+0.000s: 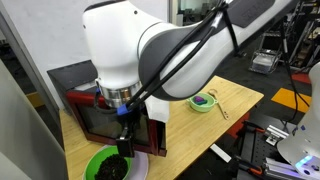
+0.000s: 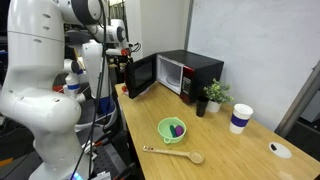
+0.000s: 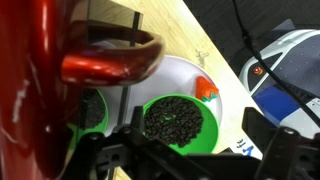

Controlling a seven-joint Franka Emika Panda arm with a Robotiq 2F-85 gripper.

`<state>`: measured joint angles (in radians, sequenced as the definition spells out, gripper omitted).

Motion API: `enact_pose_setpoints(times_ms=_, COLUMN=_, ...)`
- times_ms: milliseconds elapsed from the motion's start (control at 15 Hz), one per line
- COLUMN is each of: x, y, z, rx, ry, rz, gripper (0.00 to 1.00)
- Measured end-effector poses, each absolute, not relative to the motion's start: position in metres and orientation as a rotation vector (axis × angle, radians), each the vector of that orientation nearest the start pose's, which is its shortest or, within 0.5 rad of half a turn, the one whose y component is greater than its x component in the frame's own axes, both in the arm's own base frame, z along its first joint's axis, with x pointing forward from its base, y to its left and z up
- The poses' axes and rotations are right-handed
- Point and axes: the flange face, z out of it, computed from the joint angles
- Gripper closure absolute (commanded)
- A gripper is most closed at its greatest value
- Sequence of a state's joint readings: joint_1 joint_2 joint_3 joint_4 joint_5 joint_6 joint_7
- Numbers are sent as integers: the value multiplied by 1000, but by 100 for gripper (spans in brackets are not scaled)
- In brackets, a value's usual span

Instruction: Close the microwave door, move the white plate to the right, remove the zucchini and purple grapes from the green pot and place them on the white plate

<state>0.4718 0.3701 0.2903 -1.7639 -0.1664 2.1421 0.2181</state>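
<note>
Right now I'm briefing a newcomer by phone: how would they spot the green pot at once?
Find the red microwave on the wooden table. In front of it, beside a wooden spoon, sits the green pot. It is pale green and holds purple grapes, unlike the brighter green bowl of dark contents.

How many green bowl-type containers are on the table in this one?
2. The green pot, holding purple grapes, sits mid-table by a wooden spoon; a bright green bowl of dark contents sits near the microwave door. The arm may hide more.
</note>
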Motion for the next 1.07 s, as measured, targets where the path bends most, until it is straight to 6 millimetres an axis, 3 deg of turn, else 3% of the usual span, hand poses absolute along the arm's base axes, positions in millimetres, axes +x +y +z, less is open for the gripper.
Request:
enact_pose_setpoints(times_ms=467, x=488, y=414, z=358, rx=-3067, ry=-982, rz=-71, gripper=0)
enact_pose_setpoints(times_ms=1067, x=501, y=364, z=352, rx=-3181, ry=-1025, rz=-118, gripper=0)
